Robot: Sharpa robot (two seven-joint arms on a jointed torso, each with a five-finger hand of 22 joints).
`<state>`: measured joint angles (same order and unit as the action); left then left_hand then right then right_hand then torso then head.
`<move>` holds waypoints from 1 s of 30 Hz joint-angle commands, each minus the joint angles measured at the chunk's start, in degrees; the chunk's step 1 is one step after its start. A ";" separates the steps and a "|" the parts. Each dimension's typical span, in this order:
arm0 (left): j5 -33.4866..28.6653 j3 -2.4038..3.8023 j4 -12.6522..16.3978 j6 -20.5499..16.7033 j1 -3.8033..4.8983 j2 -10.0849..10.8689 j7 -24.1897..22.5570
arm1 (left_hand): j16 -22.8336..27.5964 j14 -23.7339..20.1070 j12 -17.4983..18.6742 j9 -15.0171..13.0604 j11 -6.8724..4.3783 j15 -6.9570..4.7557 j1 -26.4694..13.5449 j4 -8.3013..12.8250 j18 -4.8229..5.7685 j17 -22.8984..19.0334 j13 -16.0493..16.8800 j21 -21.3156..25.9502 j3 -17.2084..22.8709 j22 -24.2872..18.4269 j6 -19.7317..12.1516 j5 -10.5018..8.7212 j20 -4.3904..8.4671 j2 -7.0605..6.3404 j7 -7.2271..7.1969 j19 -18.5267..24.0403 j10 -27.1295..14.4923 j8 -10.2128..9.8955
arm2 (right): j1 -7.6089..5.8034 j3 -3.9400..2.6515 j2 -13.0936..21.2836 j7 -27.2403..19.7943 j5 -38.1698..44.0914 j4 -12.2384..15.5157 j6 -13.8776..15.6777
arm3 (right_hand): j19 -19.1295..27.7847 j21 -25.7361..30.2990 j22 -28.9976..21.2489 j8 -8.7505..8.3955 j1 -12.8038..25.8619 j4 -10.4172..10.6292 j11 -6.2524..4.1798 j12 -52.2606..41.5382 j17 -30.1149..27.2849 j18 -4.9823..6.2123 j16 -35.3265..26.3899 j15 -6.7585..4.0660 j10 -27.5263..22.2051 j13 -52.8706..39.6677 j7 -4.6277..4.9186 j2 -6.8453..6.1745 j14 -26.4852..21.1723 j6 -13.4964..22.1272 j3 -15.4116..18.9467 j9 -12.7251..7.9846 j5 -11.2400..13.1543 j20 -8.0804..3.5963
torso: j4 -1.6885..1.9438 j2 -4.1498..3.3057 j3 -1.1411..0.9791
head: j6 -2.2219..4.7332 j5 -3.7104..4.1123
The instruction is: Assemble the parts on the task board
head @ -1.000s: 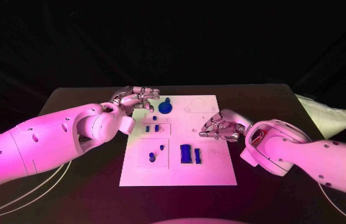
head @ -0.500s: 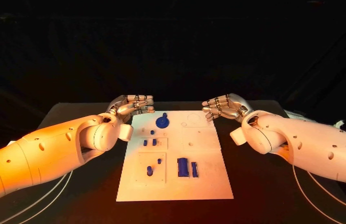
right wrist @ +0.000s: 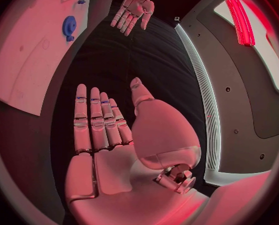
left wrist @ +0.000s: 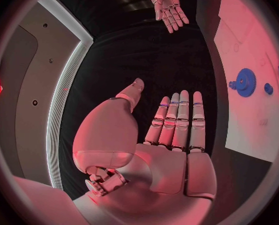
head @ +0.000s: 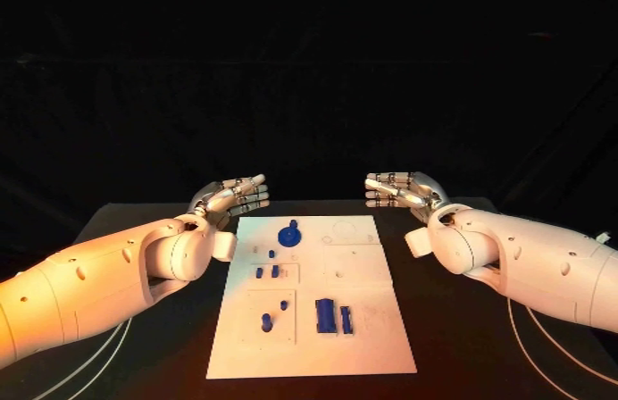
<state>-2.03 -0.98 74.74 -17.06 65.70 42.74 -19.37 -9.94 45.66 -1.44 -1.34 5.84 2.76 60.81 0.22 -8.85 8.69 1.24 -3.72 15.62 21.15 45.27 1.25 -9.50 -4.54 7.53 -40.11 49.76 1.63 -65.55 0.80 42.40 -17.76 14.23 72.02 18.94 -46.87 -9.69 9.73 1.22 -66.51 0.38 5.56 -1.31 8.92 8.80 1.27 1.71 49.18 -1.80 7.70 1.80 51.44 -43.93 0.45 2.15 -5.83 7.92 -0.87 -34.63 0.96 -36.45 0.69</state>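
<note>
The white task board (head: 361, 329) lies in the middle of the black table. On it sit a blue gear (head: 291, 236) at the far left, small blue pegs (head: 265, 273) below it, a peg (head: 267, 322) and two blue blocks (head: 334, 316) nearer me. My left hand (head: 233, 194) is raised beyond the board's far left corner, flat and empty. My right hand (head: 398, 190) is raised beyond the far right corner, also flat and empty. The left wrist view shows the left hand (left wrist: 171, 130) with straight fingers, the gear (left wrist: 244, 81) and the right hand (left wrist: 167, 4). The right wrist view shows the right hand (right wrist: 108, 130).
Black table (head: 129, 230) surface runs on both sides of the board. White cables (head: 78, 351) trail off my left arm near the table's near left side, and another cable (head: 541, 351) off my right arm.
My right hand has left the board's right side and moved to the far right corner, opening flat. My left hand has straightened and moved slightly. The camera has shifted.
</note>
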 commanded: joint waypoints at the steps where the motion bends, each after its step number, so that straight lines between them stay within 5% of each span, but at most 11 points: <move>1: 0.41 0.18 1.90 -4.21 -0.53 0.16 -1.94 | 3.28 -14.93 1.44 1.34 -5.84 -2.76 -19.91 -0.22 3.03 -2.85 -1.24 3.72 -5.12 -6.92 -14.81 -1.25 3.11 4.54 -2.46 13.14 -16.28 -1.63 | 0.64 -0.14 0.20 -2.29 -2.19 2.34 4.26 | 15.34 3.16 -3.18 -1.22 21.76 -0.38 -5.56 1.31 -2.91 -2.65 -1.27 -1.71 -16.09 1.80 -2.52 -1.80 -16.83 14.37 -0.45 -2.15 5.83 -2.59 | 0.50 1.96 -0.55 | 1.12 -0.37; 7: 1.02 0.48 6.95 -12.88 -2.43 0.84 -5.16 | 4.67 -21.32 1.44 1.34 -5.84 -2.76 -28.39 -0.22 3.87 -4.06 -1.24 3.72 -7.29 -9.87 -21.14 -1.25 4.44 4.54 -3.52 18.73 -23.22 -1.63 | 2.60 -0.41 1.07 -6.31 -7.16 8.78 12.90 | 21.88 4.51 -4.54 -1.22 31.04 -0.38 -5.56 1.31 -4.15 -3.87 -1.27 -1.71 -22.95 1.80 -3.61 -1.80 -24.02 20.51 -0.45 -2.15 5.83 -3.69 | 0.86 3.41 -0.95 | 2.05 -0.68; 8: 1.15 0.54 7.96 -14.62 -2.81 0.98 -5.81 | 4.83 -22.27 1.44 1.34 -5.84 -2.76 -29.66 -0.22 3.87 -4.24 -1.24 3.72 -7.62 -10.31 -22.07 -1.25 4.63 4.54 -7.53 19.56 -24.27 -1.63 | 2.97 -0.47 1.23 -7.08 -8.11 10.00 14.54 | 22.79 4.72 -4.73 -1.22 32.34 -0.38 -5.56 1.31 -4.34 -3.87 -1.27 -1.71 -23.90 1.80 -7.70 -1.80 -25.02 21.37 -0.45 -2.15 5.83 -3.85 | 0.87 3.45 -0.96 | 2.07 -0.69; 9: 1.32 0.63 9.36 -17.02 -3.34 1.16 -6.70 | 5.19 -23.84 1.44 1.34 -5.84 -2.76 -31.75 -0.22 4.43 -4.55 -1.24 3.72 -8.18 -11.04 -23.62 -1.25 4.97 4.54 -7.53 20.93 -25.97 -1.63 | 3.47 -0.54 1.45 -8.10 -9.37 11.64 16.73 | 24.39 5.04 -5.06 -1.22 34.60 -0.38 -5.56 1.31 -4.64 -3.88 -1.27 -1.71 -25.58 1.80 -7.70 -1.80 -26.78 22.87 -0.45 -2.15 5.83 -7.92 | 0.87 3.45 -0.96 | 2.08 -0.69; 10: 1.42 0.68 10.20 -18.46 -3.65 1.28 -7.23 | 5.37 -24.69 1.44 1.34 -5.84 -2.76 -32.88 -0.22 4.47 -8.69 -1.24 3.72 -8.44 -11.43 -24.47 -1.25 5.15 4.54 -7.53 21.68 -26.91 -1.63 | 3.77 -0.58 1.58 -8.71 -10.12 12.62 18.04 | 25.26 5.24 -5.24 -1.22 35.84 -0.38 -5.56 1.31 -4.80 -4.32 -1.27 -1.71 -26.51 1.80 -7.70 -1.80 -27.73 23.68 -0.45 -2.15 5.83 -7.92 | 0.87 3.45 -0.96 | 2.08 -0.69; 12: 1.60 0.77 11.71 -21.04 -4.22 1.48 -8.19 | 5.66 -26.06 1.44 1.34 -5.84 -2.76 -34.69 -0.22 4.47 -8.69 -1.24 3.72 -8.91 -12.07 -25.82 -1.25 5.42 4.54 -7.53 22.89 -28.40 -1.63 | 4.30 -0.65 1.81 -9.80 -11.47 14.36 20.38 | 26.70 5.52 -5.54 -1.22 37.89 -0.38 -5.56 1.31 -8.92 -4.50 -1.27 -1.71 -28.03 1.80 -7.70 -1.80 -29.33 25.05 -0.45 -2.15 5.83 -7.92 | 0.87 3.45 -0.96 | 2.08 -0.69; 13: 1.68 0.81 12.35 -22.14 -4.46 1.56 -8.60 | 5.83 -26.82 1.44 1.34 -5.84 -2.76 -35.72 -0.22 4.47 -8.69 -1.24 3.72 -9.20 -12.42 -26.58 -1.25 9.50 4.54 -7.53 23.55 -29.25 -1.63 | 4.52 -0.68 1.91 -10.25 -12.03 15.08 21.35 | 27.49 9.69 -5.71 -1.22 39.02 -0.38 -5.56 1.31 -8.92 -4.50 -1.27 -1.71 -28.88 1.80 -7.70 -1.80 -30.20 25.76 -0.45 -2.15 5.83 -7.92 | 0.87 3.45 -0.96 | 2.08 -0.69; 14: 1.75 0.84 12.93 -23.14 -4.68 1.64 -8.97 | 9.94 -27.61 1.44 1.34 -5.84 -2.76 -36.76 -0.22 4.54 -8.69 -1.24 3.72 -9.43 -12.79 -27.37 -1.25 9.50 4.54 -7.53 24.24 -30.09 -1.63 | 4.72 -0.71 2.00 -10.66 -12.53 15.74 22.23 | 28.26 9.69 -9.73 -1.22 40.09 -0.38 -5.56 1.31 -8.92 -4.50 -1.27 -1.71 -29.70 1.80 -7.70 -1.80 -31.02 26.46 -0.45 -2.15 5.83 -7.92 | 0.87 3.45 -0.96 | 2.08 -0.69; 15: 1.81 0.87 13.44 -24.02 -4.87 1.71 -9.30 | 9.94 -28.37 1.44 1.34 -5.84 -2.76 -37.77 -0.22 8.85 -8.69 -1.24 3.72 -9.68 -13.14 -28.12 -1.25 9.50 4.54 -7.53 24.91 -30.91 -1.63 | 4.89 -0.74 2.08 -11.01 -12.97 16.31 22.99 | 29.04 9.69 -9.73 -1.22 41.18 -0.38 -5.56 1.31 -8.92 -4.50 -1.27 -1.71 -30.48 1.80 -7.70 -1.80 -31.87 27.21 -0.45 -2.15 5.83 -7.92 | 0.87 3.45 -0.96 | 2.08 -0.69; 16: 1.89 0.91 14.10 -25.15 -5.12 1.80 -9.72 | 9.94 -29.24 1.44 1.34 -5.84 -2.76 -38.93 -0.22 8.85 -8.69 -1.24 3.72 -10.00 -13.54 -28.97 -1.25 9.50 4.54 -7.53 25.59 -31.88 -1.63 | 5.10 -0.77 2.17 -11.45 -13.51 17.00 23.93 | 29.94 9.69 -9.73 -1.22 42.45 -0.38 -5.56 1.31 -8.92 -8.80 -1.27 -1.71 -31.41 1.80 -7.70 -1.80 -32.86 28.06 -0.45 -2.15 5.83 -7.92 | 0.87 3.45 -0.96 | 2.08 -0.69; 30: 2.03 0.98 15.21 -27.05 -5.53 1.95 -10.43 | 9.94 -36.49 1.44 1.34 -5.84 -2.76 -48.58 -0.22 8.85 -8.69 -1.24 3.72 -15.62 -16.91 -36.16 -1.25 9.50 4.54 -7.53 32.04 -39.76 -1.63 | 5.39 -0.80 2.29 -12.03 -14.23 17.94 25.18 | 37.28 9.69 -9.73 -1.22 52.89 -0.38 -5.56 1.31 -8.92 -8.80 -1.27 -1.71 -39.15 1.80 -7.70 -1.80 -40.93 34.95 -0.45 -2.15 5.83 -7.92 | 0.87 3.45 -0.96 | 2.08 -0.69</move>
<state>-0.72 -0.07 89.78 -42.75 60.15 44.73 -28.07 -0.65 12.43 -0.39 -0.06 0.02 -0.02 16.62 -0.03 -1.28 0.25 0.06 -0.35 2.31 5.76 12.40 0.22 -0.31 -0.02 0.12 -10.93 13.57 0.40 -60.20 0.03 44.66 -28.27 0.49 89.83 43.15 -12.92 -0.53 0.36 0.20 -18.42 0.07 0.01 -0.35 0.26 1.08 0.26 -0.01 13.57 -0.07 0.13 0.03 14.17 -12.10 0.14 0.06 -0.30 0.16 0.00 -31.19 -0.01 -34.37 0.00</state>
